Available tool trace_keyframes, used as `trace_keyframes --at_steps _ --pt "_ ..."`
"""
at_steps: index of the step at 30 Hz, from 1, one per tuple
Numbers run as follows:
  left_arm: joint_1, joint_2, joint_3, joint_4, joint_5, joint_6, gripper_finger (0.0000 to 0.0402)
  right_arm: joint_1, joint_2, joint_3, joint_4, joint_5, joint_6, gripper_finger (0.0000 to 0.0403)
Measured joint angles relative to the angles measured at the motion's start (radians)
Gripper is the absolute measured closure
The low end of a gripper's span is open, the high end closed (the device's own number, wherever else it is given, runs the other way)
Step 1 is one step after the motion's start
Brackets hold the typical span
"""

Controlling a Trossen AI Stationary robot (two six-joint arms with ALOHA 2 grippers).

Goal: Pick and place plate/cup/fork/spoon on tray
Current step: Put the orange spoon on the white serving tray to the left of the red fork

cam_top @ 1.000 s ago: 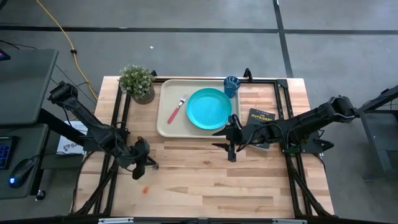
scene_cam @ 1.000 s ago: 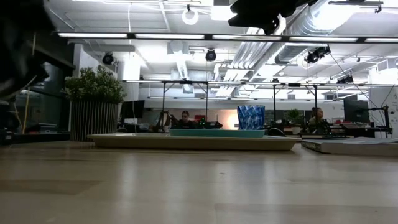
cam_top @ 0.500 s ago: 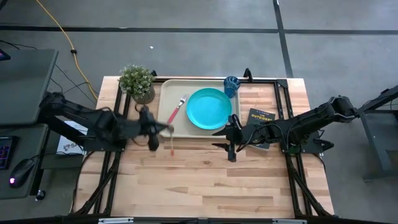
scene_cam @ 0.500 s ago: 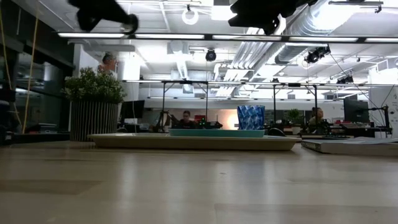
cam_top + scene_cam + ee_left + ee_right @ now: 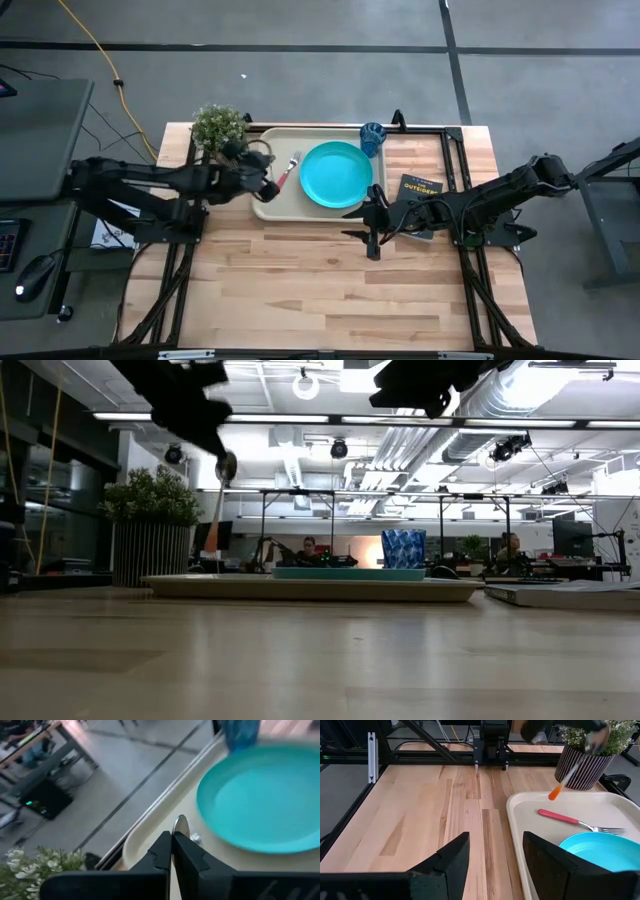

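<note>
My left gripper [image 5: 262, 180] hovers over the left part of the beige tray [image 5: 262, 208], shut on the spoon [image 5: 563, 782]. The spoon's silver bowl [image 5: 179, 826] sticks out past the fingertips. The turquoise plate [image 5: 336, 174] and the red-pink-handled fork [image 5: 285, 175] lie flat in the tray. The blue cup [image 5: 372, 135] stands upright at the tray's far right corner. My right gripper [image 5: 372, 228] is open and empty, above the table just near of the tray's right end. My left gripper pinches the spoon between its two shut fingers just below the bowl [image 5: 178, 831]. The spoon is lifted clear. Its thin handle hangs slanting down below the fingers, the orange end [image 5: 554, 795] lowest, above the tray's left part. It also shows in the low view [image 5: 218, 510].
A potted plant [image 5: 220, 130] stands at the far left, beside the tray's left end. A dark book [image 5: 420, 188] lies right of the tray, partly under my right arm. Bare wooden tabletop [image 5: 330, 290] fills the near half.
My left gripper has risen from the table's near left and gone toward the far edge and a little right, to above the tray's left part. It has carried the spoon, lifted clear of the table, with it. My right arm has kept still.
</note>
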Motion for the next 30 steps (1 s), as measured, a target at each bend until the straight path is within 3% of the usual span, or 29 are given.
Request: trace_keyframes --at_steps 10,30 --pt "0.065 0.173 0.0 0.032 -0.045 0.037 0.0401 0.0 0.0 0.0 -0.007 0.0 0.0 0.0226" --pt "0.016 0.19 0.001 -0.004 0.056 0.044 0.0401 0.0 0.0 0.0 -0.008 0.0 0.011 0.0226"
